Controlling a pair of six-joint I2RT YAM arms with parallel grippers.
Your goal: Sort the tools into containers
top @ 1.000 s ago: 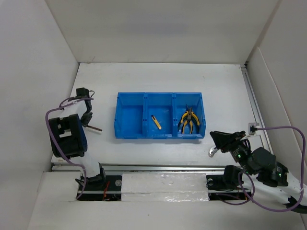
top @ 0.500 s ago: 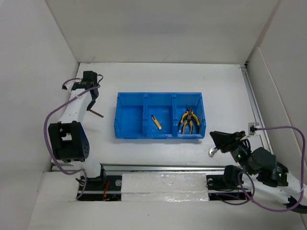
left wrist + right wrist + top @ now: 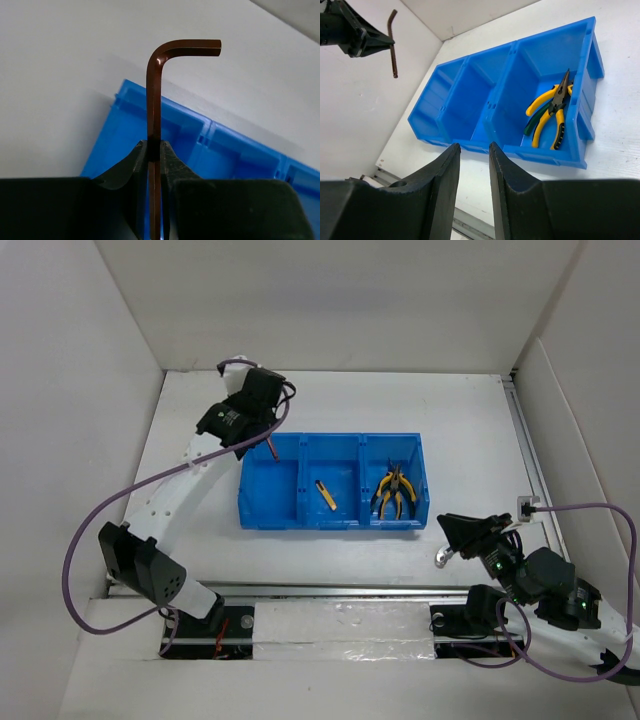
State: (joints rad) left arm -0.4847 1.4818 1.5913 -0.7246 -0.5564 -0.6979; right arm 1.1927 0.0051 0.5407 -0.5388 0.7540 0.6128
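Aloft, left hand (image 3: 154, 148) pinching hex key (image 3: 154, 95) over far-left corner of blue tray (image 3: 300, 521), right hand (image 3: 474, 148) slightly parted, empty.

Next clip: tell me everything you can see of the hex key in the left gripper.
The hex key is a dark, brownish, glossy metal rod bent into an L. The left gripper pinches its long shaft between both fingers, jaws shut on it. The short arm sticks out sideways at the free end. The key hangs in the air over the left end of the blue tray, touching only the fingers.
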